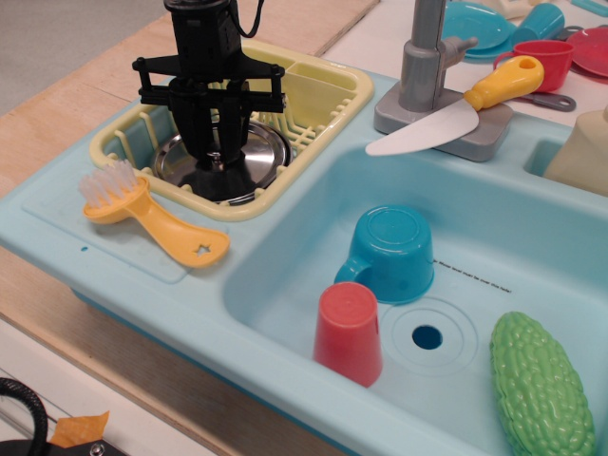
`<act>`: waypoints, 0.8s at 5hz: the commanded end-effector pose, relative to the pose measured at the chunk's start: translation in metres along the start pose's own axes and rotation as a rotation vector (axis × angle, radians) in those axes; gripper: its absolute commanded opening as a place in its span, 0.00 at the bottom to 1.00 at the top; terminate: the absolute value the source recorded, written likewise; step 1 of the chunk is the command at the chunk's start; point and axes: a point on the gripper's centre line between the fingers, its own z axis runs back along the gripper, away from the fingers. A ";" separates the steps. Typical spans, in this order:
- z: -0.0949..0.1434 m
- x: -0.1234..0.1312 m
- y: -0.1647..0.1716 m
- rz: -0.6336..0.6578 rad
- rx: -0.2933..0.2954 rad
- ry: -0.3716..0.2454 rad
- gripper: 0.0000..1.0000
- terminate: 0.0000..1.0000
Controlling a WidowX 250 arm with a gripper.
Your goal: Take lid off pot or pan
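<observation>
We see black gripper lowered straight down over lid, fingers drawn together at lid centre, closed around small knob; knob itself mostly hidden behind fingers. Lid lies flat inside yellow dish rack, covering pot; pot below lid we cannot make out. Yellow brush on sink ledge just beside rack. In sink basin: blue cup upside down, red cup near it, green vegetable at right. Toy knife rests on faucet base.
</observation>
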 end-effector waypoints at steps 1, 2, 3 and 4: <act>0.022 0.009 -0.002 -0.012 0.038 -0.021 0.00 0.00; 0.039 0.016 -0.011 -0.034 0.071 -0.065 0.00 0.00; 0.051 0.024 -0.019 -0.061 0.084 -0.098 0.00 0.00; 0.056 0.043 -0.029 -0.113 0.078 -0.108 0.00 0.00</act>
